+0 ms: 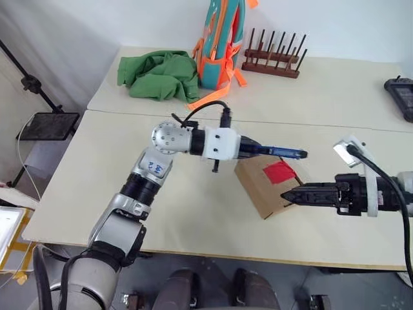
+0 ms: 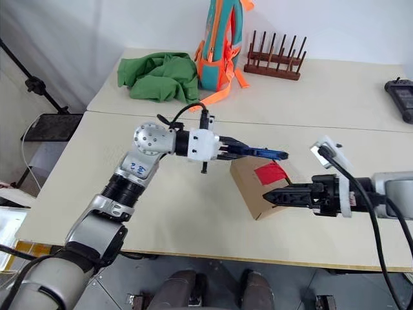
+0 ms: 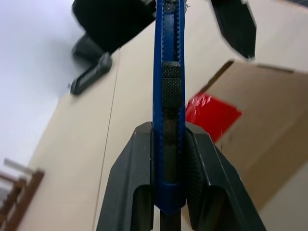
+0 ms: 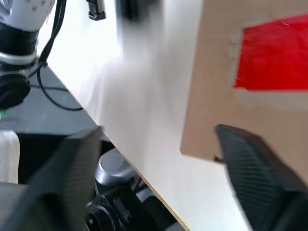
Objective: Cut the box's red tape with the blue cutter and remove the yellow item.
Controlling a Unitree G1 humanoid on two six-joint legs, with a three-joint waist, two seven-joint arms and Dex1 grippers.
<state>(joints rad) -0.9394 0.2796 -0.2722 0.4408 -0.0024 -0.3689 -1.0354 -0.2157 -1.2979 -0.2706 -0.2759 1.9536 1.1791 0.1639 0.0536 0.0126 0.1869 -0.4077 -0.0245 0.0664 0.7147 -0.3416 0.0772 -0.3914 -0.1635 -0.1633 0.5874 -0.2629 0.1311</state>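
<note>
Gripping the blue cutter (image 1: 279, 152) in the left hand (image 1: 248, 149), tip hovering just above the box (image 1: 268, 188). Moving the right hand (image 4: 159, 178), as it opens, at the box's near edge. Red tape (image 1: 279, 171) looking uncut, lid staying shut; cutting and removing the yellow item remaining.
</note>
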